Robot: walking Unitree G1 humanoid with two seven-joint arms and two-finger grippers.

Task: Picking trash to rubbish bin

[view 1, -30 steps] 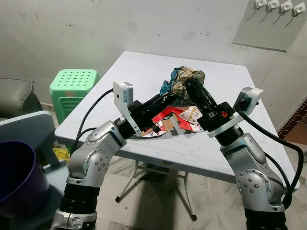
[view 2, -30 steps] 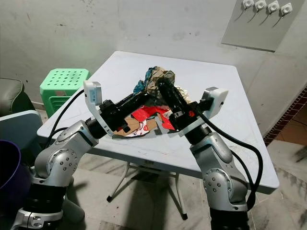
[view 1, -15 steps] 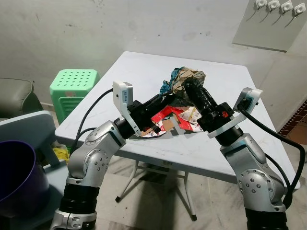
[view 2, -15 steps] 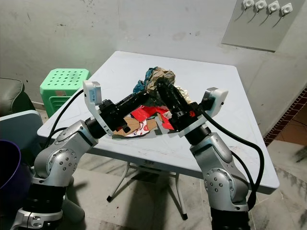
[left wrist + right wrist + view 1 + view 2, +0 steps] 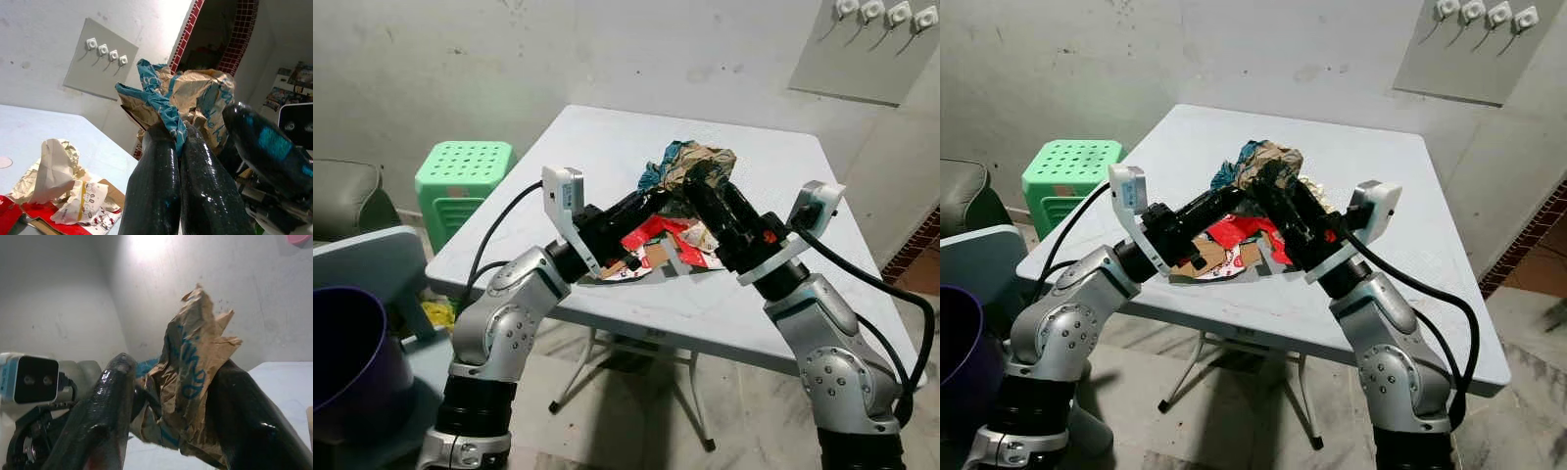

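A crumpled brown and teal paper bag (image 5: 701,163) hangs well above the white table (image 5: 597,137), held from both sides. My left gripper (image 5: 178,134) is shut, pinching a teal fold of the bag (image 5: 195,98). My right gripper (image 5: 176,369) comes in from the other side with the bag (image 5: 195,362) wedged between its two fingers. In the eye views both grippers meet under the bag, the left gripper (image 5: 656,199) and the right gripper (image 5: 700,188). Below them a pile of red wrappers and cardboard scraps (image 5: 656,245) lies on the table.
A purple bin (image 5: 342,343) stands at the lower left beside a grey chair back (image 5: 372,264). A green plastic stool (image 5: 460,171) is at the table's left. A white crumpled paper (image 5: 56,169) lies in the pile. A wall is close behind.
The bag now sits a little higher above the fingertips, and the right gripper has shifted slightly under it. The left arm has hardly moved.
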